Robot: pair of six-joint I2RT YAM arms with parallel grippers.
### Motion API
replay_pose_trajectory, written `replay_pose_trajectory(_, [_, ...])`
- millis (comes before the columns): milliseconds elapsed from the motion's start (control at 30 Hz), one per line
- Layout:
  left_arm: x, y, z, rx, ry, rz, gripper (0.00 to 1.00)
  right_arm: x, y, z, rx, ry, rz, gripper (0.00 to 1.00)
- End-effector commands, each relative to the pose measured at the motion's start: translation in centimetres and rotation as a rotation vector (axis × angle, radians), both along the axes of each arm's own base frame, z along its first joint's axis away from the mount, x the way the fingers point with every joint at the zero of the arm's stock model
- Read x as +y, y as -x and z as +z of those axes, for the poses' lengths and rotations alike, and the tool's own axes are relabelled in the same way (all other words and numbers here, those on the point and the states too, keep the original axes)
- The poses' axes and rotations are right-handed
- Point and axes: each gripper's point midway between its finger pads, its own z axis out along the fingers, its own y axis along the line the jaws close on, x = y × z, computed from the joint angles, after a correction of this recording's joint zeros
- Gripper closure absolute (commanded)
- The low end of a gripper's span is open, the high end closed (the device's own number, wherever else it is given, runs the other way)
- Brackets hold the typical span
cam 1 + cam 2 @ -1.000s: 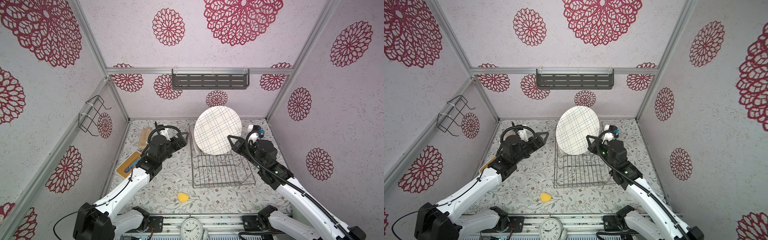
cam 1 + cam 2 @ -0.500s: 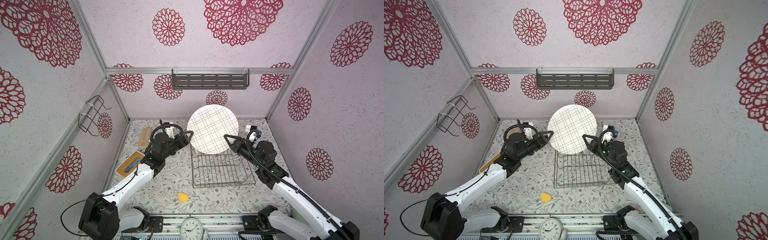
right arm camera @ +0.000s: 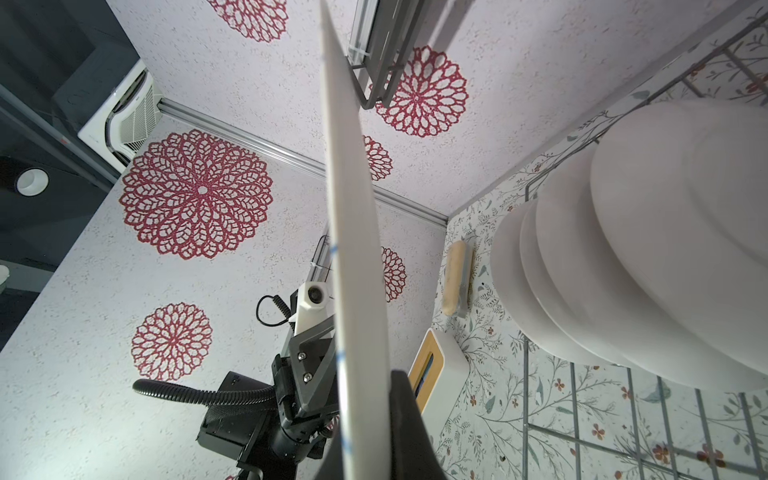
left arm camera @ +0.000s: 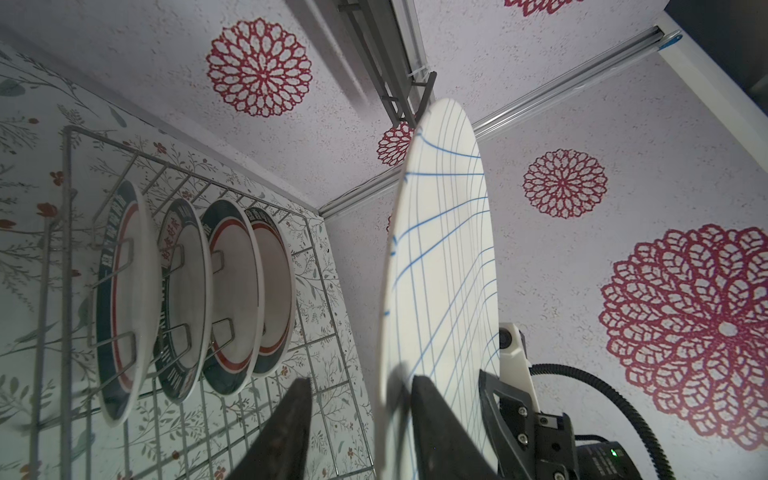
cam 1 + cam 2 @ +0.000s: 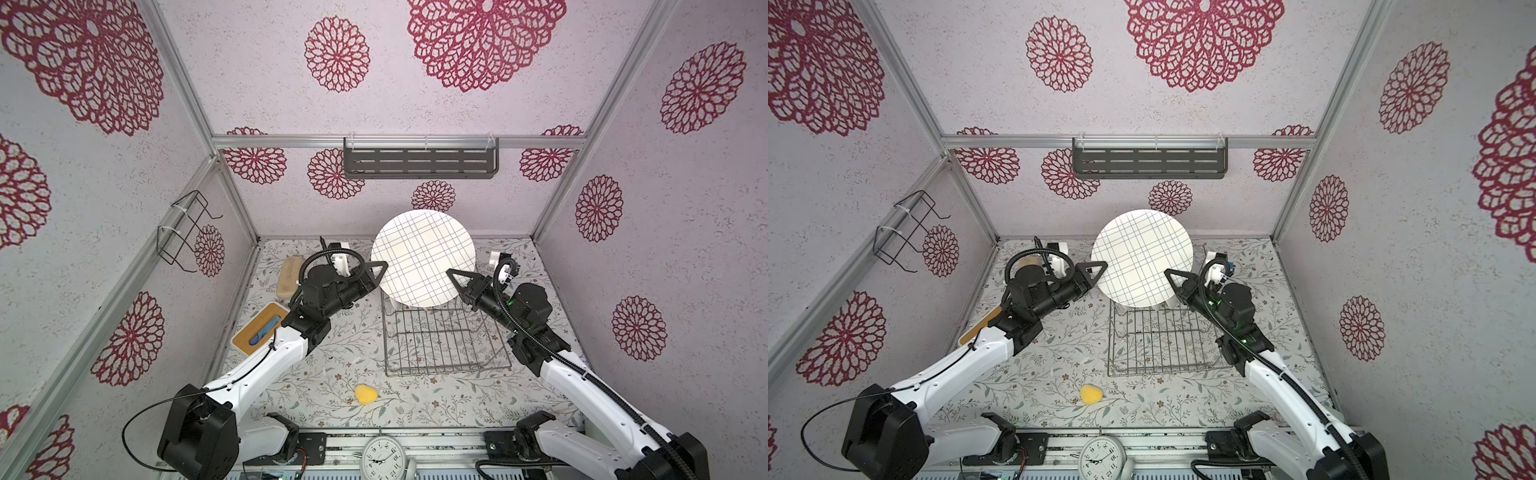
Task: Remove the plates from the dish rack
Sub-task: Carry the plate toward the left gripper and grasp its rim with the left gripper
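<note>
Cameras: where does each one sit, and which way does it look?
Both top views: high at the front, looking down at the table and rack; both arms show, left gripper and right gripper at the checked plate.
Left wrist: on the left arm, looking past its fingers at the plate's lined face and four small plates in the rack.
Right wrist: on the right arm, looking past its finger along the plate's edge.
Shared: each wrist view shows the plate and the other arm's gripper.

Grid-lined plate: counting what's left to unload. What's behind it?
Four dark-rimmed plates stand in the dish rack, per the left wrist; in both top views the grid-lined plate largely hides them.
</note>
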Motion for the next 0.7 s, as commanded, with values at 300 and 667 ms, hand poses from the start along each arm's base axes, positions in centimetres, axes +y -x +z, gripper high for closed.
replay_pose_trajectory(300, [-0.3, 0.2, 1.8, -0.034, 0.073, -0.016, 0.8, -0.2, 1.4, 4.5, -0.151, -0.111, 0.054, 0.98])
replay_pose_trajectory(667, [0.9, -0.2, 2.2, -0.048, 0.126, 0.012, 0.98, -0.9, 0.9, 4.1, -0.14, -0.116, 0.032, 0.64])
